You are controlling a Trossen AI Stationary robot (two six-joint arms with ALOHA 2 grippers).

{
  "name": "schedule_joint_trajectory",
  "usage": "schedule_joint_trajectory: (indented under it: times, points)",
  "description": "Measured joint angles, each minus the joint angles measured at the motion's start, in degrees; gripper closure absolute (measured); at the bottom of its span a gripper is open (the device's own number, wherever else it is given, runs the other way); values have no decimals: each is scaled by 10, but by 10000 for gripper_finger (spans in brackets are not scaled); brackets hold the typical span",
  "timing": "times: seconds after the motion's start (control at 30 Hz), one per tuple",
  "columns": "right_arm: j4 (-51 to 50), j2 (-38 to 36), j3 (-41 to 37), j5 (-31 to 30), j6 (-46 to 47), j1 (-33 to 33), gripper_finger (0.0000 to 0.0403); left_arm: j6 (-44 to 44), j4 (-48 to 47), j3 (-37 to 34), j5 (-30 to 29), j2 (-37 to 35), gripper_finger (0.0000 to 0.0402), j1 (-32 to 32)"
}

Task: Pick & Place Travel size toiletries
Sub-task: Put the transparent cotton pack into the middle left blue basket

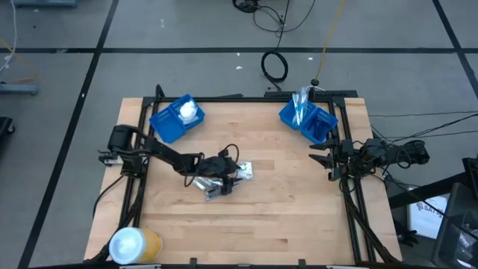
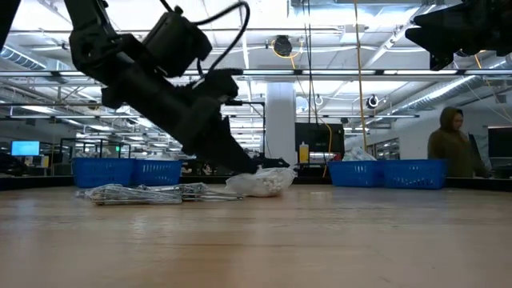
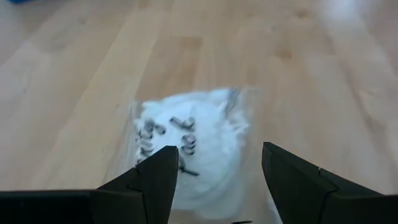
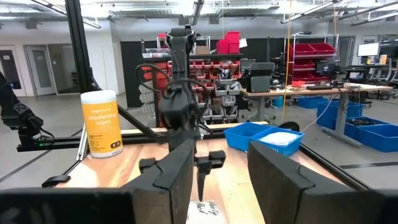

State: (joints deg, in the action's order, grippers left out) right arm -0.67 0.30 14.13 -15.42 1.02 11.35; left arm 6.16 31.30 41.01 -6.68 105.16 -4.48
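1. Your left gripper (image 1: 237, 177) is low at mid-table, fingers spread wide with the small white packet (image 3: 199, 149) between them but not pinched yet. Likely lined up that way for a straight close.
2. That packet lies flat on the table, crinkly and clear-wrapped, with small dark print on top. It looks plump, so my guess is you don't need the fingertips nearly on the wood to catch it.
3. More toiletries (image 1: 211, 183) sit right beside the packet under the left arm: a silvery wrapped bundle, seen in the low view as a flat shiny pile (image 2: 152, 193). I can't tell the single items apart.
4. Your right gripper (image 1: 323, 158) waits at the table's right edge, raised, jaws partly apart, holding nothing. It points across the table toward the left arm.
5. The left blue bin (image 1: 176, 118) holds something white. The right blue bin (image 1: 308, 118) holds clear-wrapped pieces. Both are at the far side, well apart from the pick spot, presumably the drop points.
6. The yellow wipes canister (image 1: 135, 243) stands at the near left corner, away from the work.
7. Surface: light wood butcher-block table (image 1: 299, 217) with a black frame around it.
8. Room: a workshop with shelves, red bins and overhead lights. A person in a hood (image 2: 453, 144) stands behind the right bin.
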Motion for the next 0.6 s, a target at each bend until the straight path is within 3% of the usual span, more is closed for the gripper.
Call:
schedule_joint_trajectory:
  times: [0.3,0.4,0.6]
  points:
    - [-2,0,0,-13,0,0,264,2,-1,0,-5,14,188,11]
    - [-2,0,0,-13,0,0,264,3,-1,0,-5,14,231,15]
    - [-5,0,0,-13,0,0,264,-1,-1,0,12,13,357,27]
